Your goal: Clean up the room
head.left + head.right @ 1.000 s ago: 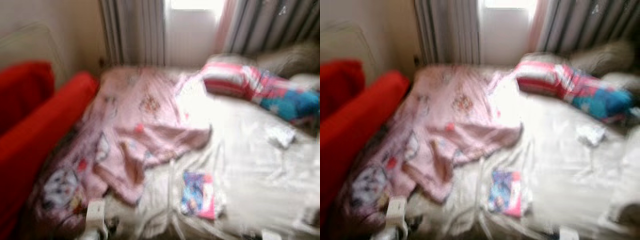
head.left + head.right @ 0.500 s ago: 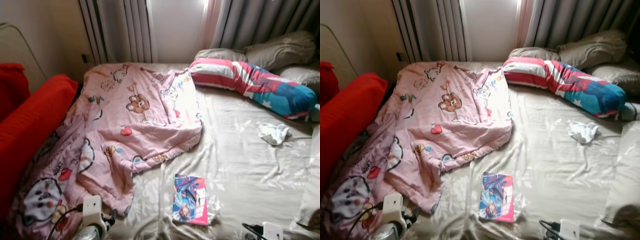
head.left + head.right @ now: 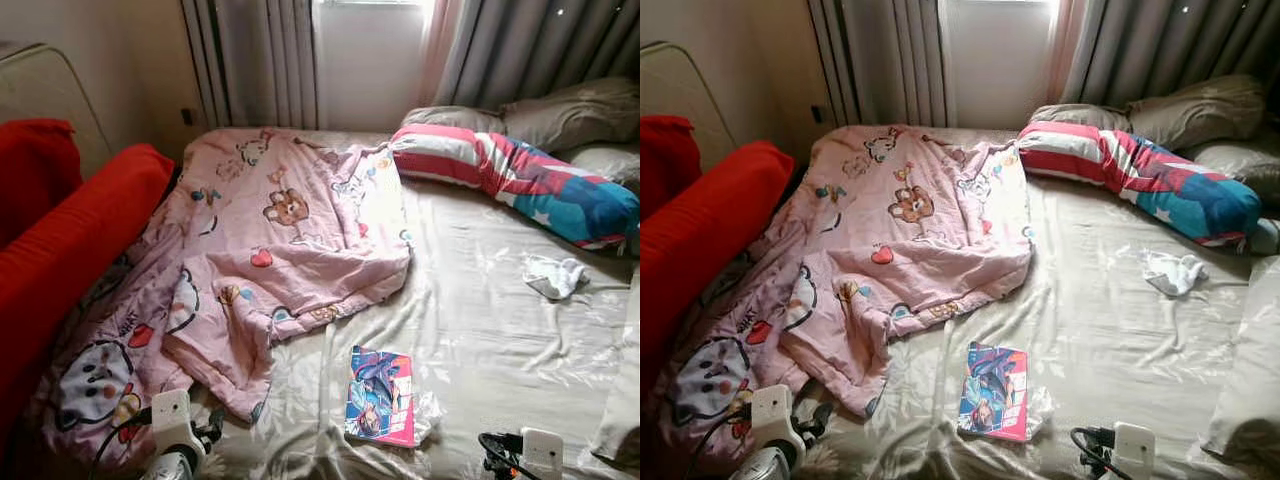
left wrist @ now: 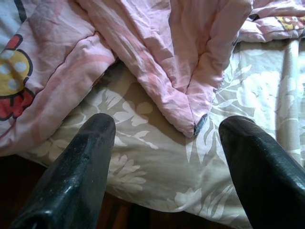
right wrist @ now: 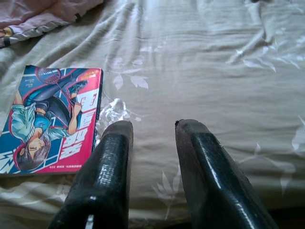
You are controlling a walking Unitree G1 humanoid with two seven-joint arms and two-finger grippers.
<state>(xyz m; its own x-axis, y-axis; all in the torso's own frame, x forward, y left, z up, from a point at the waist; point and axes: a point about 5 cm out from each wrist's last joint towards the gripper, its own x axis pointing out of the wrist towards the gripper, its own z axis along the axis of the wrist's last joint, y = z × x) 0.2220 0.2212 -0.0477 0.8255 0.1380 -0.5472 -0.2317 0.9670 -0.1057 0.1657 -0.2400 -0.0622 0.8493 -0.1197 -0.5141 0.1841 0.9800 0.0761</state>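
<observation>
Bed (image 3: pixel 480 330) takes up most of the head views: beige sheet with a faint leaf print, creased, slight sheen. Pink quilt (image 3: pixel 280 240) with cartoon prints lies rumpled over the robot's left half, soft and puffy, one pointed corner folded toward the near edge. Book (image 3: pixel 381 396), flat rectangle with a glossy comic cover in blue and pink, lies on the sheet just beside that corner, with a crinkled clear wrapper at its edge. Long bolster (image 3: pixel 520 180), striped red-white at one end and teal at the other, lies across the head of the bed in front of three grey pillows. Small crumpled white cloth (image 3: pixel 555 276) lies on the sheet near the bolster. Red cushions (image 3: pixel 70 250) run along the quilt's left side.

Left gripper (image 4: pixel 167 143): fingers wide apart, holding nothing, over the sheet at the quilt corner. Right gripper (image 5: pixel 152 143): fingers slightly apart, holding nothing, over bare sheet beside the book.
</observation>
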